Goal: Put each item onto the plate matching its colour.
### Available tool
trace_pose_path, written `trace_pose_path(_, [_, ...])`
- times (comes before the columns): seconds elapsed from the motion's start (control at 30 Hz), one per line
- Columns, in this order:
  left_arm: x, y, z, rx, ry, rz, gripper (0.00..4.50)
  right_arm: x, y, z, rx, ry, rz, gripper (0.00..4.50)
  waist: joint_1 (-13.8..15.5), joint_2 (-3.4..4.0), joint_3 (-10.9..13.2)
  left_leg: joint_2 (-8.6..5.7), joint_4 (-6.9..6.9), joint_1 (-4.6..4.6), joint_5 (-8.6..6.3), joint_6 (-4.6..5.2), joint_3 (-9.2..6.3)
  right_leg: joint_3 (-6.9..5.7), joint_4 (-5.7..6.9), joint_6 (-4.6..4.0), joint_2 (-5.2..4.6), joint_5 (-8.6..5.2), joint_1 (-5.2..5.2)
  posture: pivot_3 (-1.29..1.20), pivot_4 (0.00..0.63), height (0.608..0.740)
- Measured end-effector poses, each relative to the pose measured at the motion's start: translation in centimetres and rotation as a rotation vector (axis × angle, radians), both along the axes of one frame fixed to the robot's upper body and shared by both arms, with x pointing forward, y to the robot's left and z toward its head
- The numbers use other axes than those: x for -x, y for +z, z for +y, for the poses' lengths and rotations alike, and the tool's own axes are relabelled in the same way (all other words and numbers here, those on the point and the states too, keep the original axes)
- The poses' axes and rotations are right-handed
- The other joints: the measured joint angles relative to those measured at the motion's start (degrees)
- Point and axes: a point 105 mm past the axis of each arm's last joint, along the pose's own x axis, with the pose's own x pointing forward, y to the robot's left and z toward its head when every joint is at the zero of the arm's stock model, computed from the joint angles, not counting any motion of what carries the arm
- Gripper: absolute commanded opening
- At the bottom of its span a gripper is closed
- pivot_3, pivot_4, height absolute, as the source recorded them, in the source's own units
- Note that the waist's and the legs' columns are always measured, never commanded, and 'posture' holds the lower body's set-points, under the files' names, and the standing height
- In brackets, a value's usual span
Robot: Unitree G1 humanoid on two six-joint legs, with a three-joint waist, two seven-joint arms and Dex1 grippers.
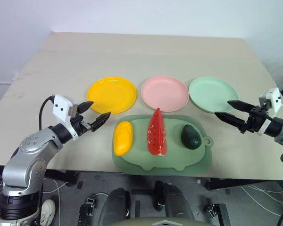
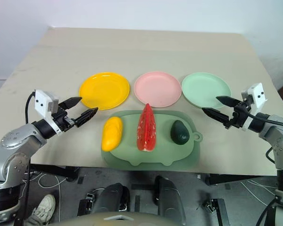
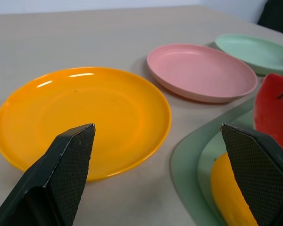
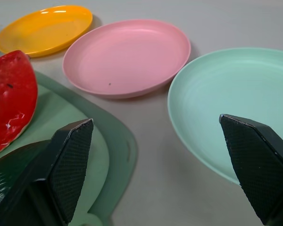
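Three toy fruits lie side by side on the green pig-shaped mat [image 1: 132, 162]: a yellow mango [image 1: 123, 137] on the left, a red watermelon wedge [image 1: 157, 132] in the middle, a dark green avocado [image 1: 191, 137] on the right. Behind the mat stand three bare plates in a row: yellow [image 1: 112, 94], pink [image 1: 164, 92] and mint green [image 1: 213, 94]. My left gripper [image 1: 95, 114] hovers open just left of the mango, in front of the yellow plate. My right gripper [image 1: 228, 110] hovers open right of the avocado, at the near rim of the green plate.
The beige table [image 1: 141, 52] stretches far behind the plates. The mat reaches close to the table's front edge [image 1: 75, 168]. A black cable [image 1: 43, 109] loops from the left wrist.
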Motion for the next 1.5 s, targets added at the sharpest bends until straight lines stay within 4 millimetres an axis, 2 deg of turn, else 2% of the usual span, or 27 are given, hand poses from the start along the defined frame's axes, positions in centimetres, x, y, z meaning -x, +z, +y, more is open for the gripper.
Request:
trace_pose_path(0.17, [0.0,-0.2,-0.9,0.010,0.016,-0.031,4.46,-1.1,3.0,-0.4,0.021,-0.008,-0.070,4.50,0.2,-0.02,0.0,-0.02,0.00,-0.01,0.00,0.00,-0.03,-0.03,-0.02,0.00,0.00,0.00,0.04,0.00,0.150,0.740])
trace_pose_path(0.4, [-0.1,-0.4,-1.2,0.008,0.021,-0.036,4.46,-1.5,2.0,-0.3,0.060,-0.007,-0.024,4.50,0.2,-0.02,0.0,-0.01,0.00,-0.04,0.00,0.00,-0.03,-0.02,-0.01,0.00,-0.01,0.00,0.01,0.00,0.150,0.740])
trace_pose_path(0.53, [0.2,-0.2,-1.0,-0.001,0.003,-0.030,4.46,-0.2,1.5,-0.3,0.082,-0.010,0.009,4.50,0.2,-0.02,0.0,0.01,0.00,-0.05,0.00,0.00,-0.05,-0.03,-0.01,0.00,-0.01,0.00,0.00,0.00,0.150,0.740])
trace_pose_path(0.73, [0.5,0.6,-0.2,-0.020,-0.024,-0.010,4.46,2.3,1.3,2.0,0.089,0.017,0.019,4.50,0.1,-0.02,0.0,0.04,0.00,-0.03,0.00,0.00,-0.08,-0.03,0.01,0.00,0.02,-0.01,-0.01,0.00,0.150,0.740])
trace_pose_path(0.93, [0.6,1.8,1.2,-0.053,-0.036,-0.013,4.46,4.1,0.8,4.4,0.077,-0.050,0.067,4.50,0.2,-0.01,0.0,0.03,0.00,-0.03,0.00,0.00,-0.07,-0.02,0.00,-0.01,-0.01,-0.01,0.00,0.00,0.150,0.740])
trace_pose_path(1.2, [-0.2,1.8,-0.2,-0.044,-0.111,0.009,4.46,7.8,-0.4,7.6,0.081,-0.043,0.230,4.50,0.1,-0.03,0.0,0.00,-0.01,-0.09,-0.01,0.01,-0.10,-0.04,-0.03,-0.01,-0.01,-0.01,-0.02,0.00,0.150,0.740])
trace_pose_path(1.5, [0.2,1.8,-0.6,-0.009,-0.151,0.030,4.46,7.6,-1.0,8.2,0.110,-0.138,0.284,4.50,0.1,-0.05,0.0,0.00,-0.01,-0.09,-0.01,0.01,-0.11,-0.02,-0.04,-0.02,0.01,-0.02,-0.02,0.00,0.150,0.740])
